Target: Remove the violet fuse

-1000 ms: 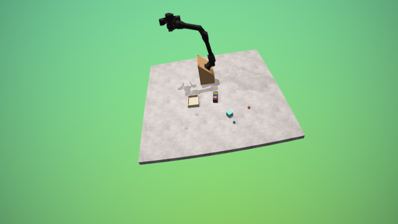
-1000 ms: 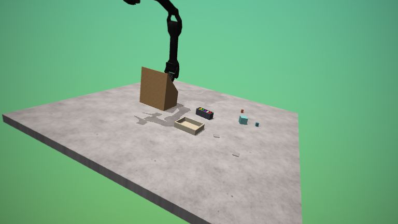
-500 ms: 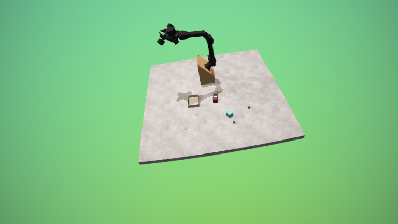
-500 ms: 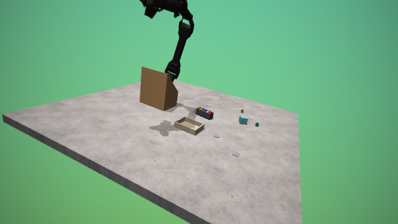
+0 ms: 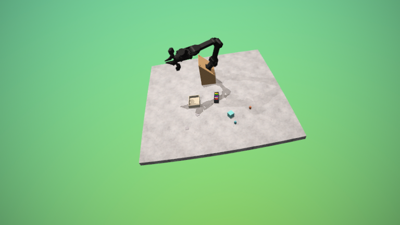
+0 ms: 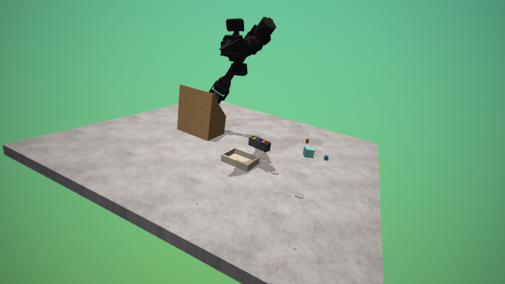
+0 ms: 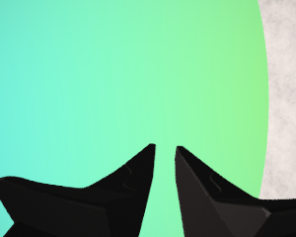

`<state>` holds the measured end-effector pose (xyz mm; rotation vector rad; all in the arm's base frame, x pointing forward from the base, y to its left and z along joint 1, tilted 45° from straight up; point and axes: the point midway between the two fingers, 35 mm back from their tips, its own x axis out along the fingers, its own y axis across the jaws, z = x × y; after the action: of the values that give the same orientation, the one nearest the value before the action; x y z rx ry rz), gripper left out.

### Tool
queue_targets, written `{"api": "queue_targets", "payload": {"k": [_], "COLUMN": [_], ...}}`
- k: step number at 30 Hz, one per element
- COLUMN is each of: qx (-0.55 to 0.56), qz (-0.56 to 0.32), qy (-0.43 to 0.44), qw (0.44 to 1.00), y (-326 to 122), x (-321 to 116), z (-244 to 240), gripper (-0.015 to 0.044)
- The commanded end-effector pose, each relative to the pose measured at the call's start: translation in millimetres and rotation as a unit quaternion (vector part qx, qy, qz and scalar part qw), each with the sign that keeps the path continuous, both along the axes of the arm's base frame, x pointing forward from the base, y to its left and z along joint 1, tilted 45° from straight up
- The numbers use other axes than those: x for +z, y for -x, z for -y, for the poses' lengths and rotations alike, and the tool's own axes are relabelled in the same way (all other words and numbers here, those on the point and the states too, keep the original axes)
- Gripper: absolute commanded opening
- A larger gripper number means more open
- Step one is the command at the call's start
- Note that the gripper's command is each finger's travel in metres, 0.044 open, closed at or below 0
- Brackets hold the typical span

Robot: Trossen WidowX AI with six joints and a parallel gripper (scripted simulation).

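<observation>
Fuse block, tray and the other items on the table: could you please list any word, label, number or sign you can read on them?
None: no readable text in any view.
Fuse block: only coloured fuse tops show; any marking is too small to tell.
Tray: plain.
Brown wedge: plain.
Cyan cube: plain.
End effector: plain dark fingers, nearly shut, with nothing between them.

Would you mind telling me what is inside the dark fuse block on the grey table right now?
The dark fuse block holds a row of small coloured fuses, the violet fuse among them. Only their tops show; their lower parts are hidden in the block. The black gripper hangs far away, holding nothing.
</observation>
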<state>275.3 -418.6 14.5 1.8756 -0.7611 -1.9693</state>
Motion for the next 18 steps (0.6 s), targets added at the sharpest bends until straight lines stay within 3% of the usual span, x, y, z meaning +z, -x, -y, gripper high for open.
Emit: {"api": "queue_targets", "payload": {"k": [1, 9, 18], "qx": [0.121, 0.351, 0.567], "qz": [0.002, 0.011, 0.034], "qy": [-0.074, -0.212, -0.35], "qw": [0.99, 0.912, 0.745], "y": [-35.8, -78.8, -73.1], "x": [-13.6, -32.9, -38.1], "z": [-58.8, -192.8, -346.5], "gripper": [0.0064, 0.0064, 0.0064]}}
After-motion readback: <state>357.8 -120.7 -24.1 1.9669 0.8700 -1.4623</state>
